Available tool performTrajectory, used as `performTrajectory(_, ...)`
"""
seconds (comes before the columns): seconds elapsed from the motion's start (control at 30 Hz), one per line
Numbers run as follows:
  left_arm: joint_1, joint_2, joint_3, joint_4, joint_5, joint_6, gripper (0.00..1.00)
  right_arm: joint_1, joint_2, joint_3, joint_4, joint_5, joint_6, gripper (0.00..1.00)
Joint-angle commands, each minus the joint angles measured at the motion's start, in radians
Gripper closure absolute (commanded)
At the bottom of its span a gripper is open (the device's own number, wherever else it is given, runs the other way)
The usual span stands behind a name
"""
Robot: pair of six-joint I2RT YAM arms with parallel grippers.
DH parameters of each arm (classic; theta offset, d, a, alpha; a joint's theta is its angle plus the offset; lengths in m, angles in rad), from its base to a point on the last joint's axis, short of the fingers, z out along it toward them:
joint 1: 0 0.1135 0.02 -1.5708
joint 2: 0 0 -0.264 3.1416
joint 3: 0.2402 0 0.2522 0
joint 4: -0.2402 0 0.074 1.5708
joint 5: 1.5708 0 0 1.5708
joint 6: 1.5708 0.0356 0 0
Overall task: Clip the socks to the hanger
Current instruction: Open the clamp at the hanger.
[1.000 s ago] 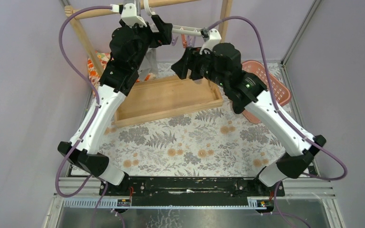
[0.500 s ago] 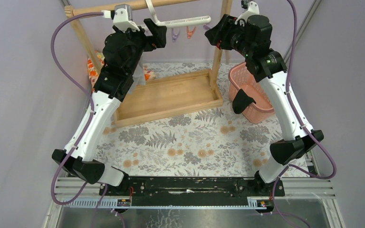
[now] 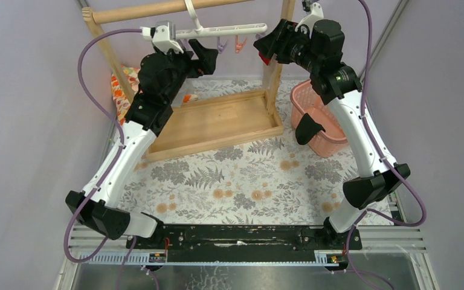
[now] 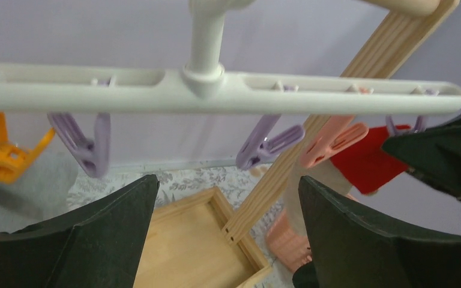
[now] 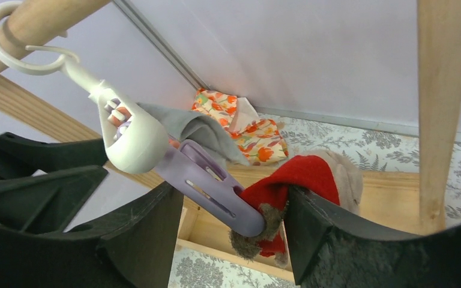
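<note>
The white hanger [image 3: 225, 29] hangs by its hook from the wooden rail [image 3: 151, 10], with purple clips [image 4: 84, 141] and an orange clip [image 4: 5, 155] under its bar. My left gripper [image 4: 225, 198] is open just below the bar, with nothing between its fingers. My right gripper [image 5: 234, 201] is open at the hanger's right end, around the end purple clip [image 5: 210, 177]. The beige sock's red end [image 5: 303, 174] drapes over my right finger and meets that clip's tip; whether the clip bites it is unclear. The black sock [image 3: 307, 128] lies over the basket's rim.
A pink basket [image 3: 329, 118] stands at the right and a wooden tray [image 3: 217, 124] sits under the rail. An upright wooden post [image 5: 444, 108] is close beside my right gripper. The flowered cloth [image 5: 240, 123] lies at the back left, with grey fabric [image 5: 186, 126] hanging near the hanger.
My right arm has swung from over the tray up and right to the hanger's right end. My left gripper has dropped slightly below the bar.
</note>
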Motion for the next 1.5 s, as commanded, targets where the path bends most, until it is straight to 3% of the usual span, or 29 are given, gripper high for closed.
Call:
performTrajectory(0.0,-0.03,-0.099,-0.081,0.133,-0.011,0.028,0.07,0.001,-0.019,-0.005,0.111,-0.063,0.031,0.34)
performTrajectory(0.17,-0.117,-0.182,-0.221,0.265,-0.128,0.181,0.08,0.002,-0.02,-0.032,0.137,-0.082,0.048,0.35)
performTrajectory(0.4,-0.166,-0.239,-0.422,0.539,-0.13,0.348,0.08,0.001,-0.038,-0.082,0.167,-0.083,0.033,0.35)
performTrajectory(0.53,-0.166,-0.215,-0.518,0.732,-0.146,0.461,0.07,0.001,-0.037,-0.08,0.168,-0.082,0.015,0.35)
performTrajectory(0.73,-0.166,-0.14,-0.549,0.89,-0.125,0.548,0.04,0.001,-0.042,-0.093,0.171,-0.074,-0.003,0.34)
performTrajectory(1.07,-0.178,-0.019,-0.361,0.778,-0.148,0.668,0.05,0.0,-0.048,-0.071,0.142,-0.058,-0.034,0.34)
performTrajectory(1.23,-0.177,0.018,-0.281,0.683,-0.16,0.656,0.13,-0.001,-0.045,-0.077,0.138,-0.061,-0.031,0.34)
performTrajectory(1.47,-0.172,0.079,-0.181,0.573,-0.133,0.718,0.13,0.0,-0.044,-0.082,0.142,-0.059,-0.03,0.34)
